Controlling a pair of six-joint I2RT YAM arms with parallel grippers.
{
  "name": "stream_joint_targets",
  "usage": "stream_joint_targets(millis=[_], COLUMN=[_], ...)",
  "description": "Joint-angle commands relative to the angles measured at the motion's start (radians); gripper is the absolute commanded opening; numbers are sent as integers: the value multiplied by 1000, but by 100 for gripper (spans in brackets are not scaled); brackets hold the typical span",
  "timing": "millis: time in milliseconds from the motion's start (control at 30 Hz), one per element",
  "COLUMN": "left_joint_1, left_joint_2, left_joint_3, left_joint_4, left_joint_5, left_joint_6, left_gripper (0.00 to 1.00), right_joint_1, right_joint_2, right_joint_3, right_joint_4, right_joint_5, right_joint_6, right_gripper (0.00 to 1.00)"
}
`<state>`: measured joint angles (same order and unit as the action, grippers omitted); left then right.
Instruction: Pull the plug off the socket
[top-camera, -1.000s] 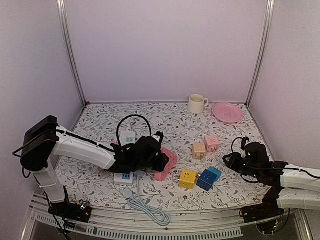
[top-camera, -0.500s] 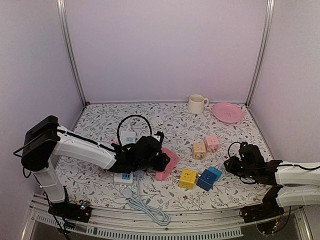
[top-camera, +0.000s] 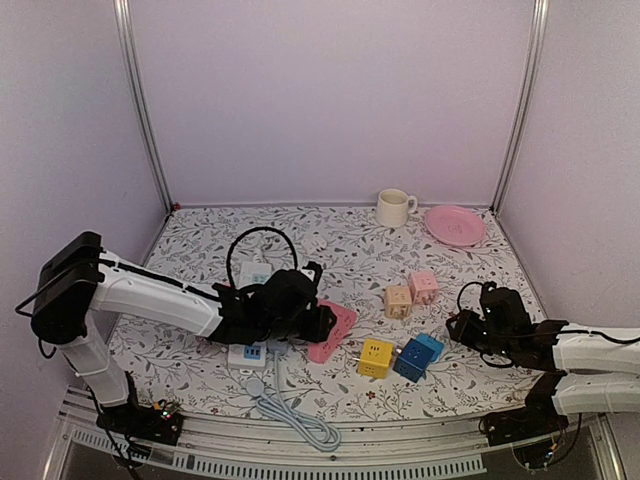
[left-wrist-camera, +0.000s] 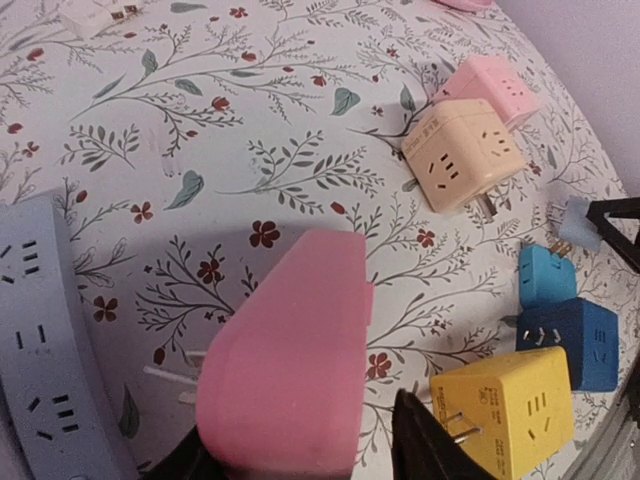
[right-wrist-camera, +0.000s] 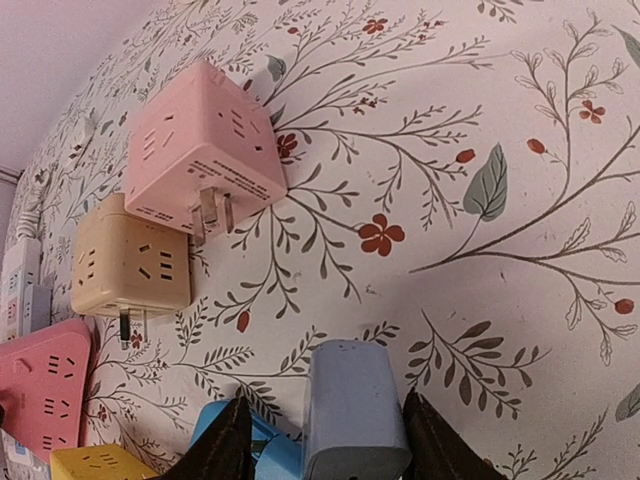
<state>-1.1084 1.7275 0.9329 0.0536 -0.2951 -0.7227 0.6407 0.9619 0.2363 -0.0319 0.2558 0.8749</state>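
Centre of the top view: the left gripper (top-camera: 320, 324) straddles the pink power strip (left-wrist-camera: 290, 370), jaws loosened, a sliver of table showing beside one finger. At right, well apart, the right gripper (top-camera: 458, 326) brackets the light blue plug (right-wrist-camera: 350, 410), slackened, with a gap on one side, near the blue cube socket (top-camera: 415, 357)

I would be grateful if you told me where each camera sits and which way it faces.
Top external: above, behind the bases, looking down on the table; left arm and right arm show.
Left wrist: low over the pink strip, facing the far side of the table; fingertips show.
Right wrist: low behind the light blue plug, facing the far side of the table; fingers show.
Shared: both wrist views hold the beige cube and pink cube.
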Motion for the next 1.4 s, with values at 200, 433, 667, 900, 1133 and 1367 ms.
stream_joint_targets(millis=[200, 433, 667, 900, 1133, 1367], left_joint_1=[14, 13, 12, 12, 12, 9], left_joint_2=[-98, -150, -188, -207, -189, -143], left_joint_3=[-32, -45, -57, -65, -64, -54], left_joint_4=[-22, -33, -37, -30, -11, 14], left_joint_5=[-34, -44, -47, -39, -14, 26], left_joint_6=[20, 25, 29, 34, 39, 38], left_gripper=[56, 61, 63, 64, 70, 77], right_joint_1=[-4, -4, -4, -4, -4, -4], right_joint_2=[-67, -100, -142, -181, -215, -229], right_joint_3=[33, 48, 62, 79, 90, 103], right_joint_4=[-50, -86, -121, -164, -192, -208], right_joint_5=[15, 21, 29, 37, 40, 41], right_joint_6=[-22, -30, -40, -46, -51, -56], right_gripper=[55, 57, 59, 59, 59, 59])
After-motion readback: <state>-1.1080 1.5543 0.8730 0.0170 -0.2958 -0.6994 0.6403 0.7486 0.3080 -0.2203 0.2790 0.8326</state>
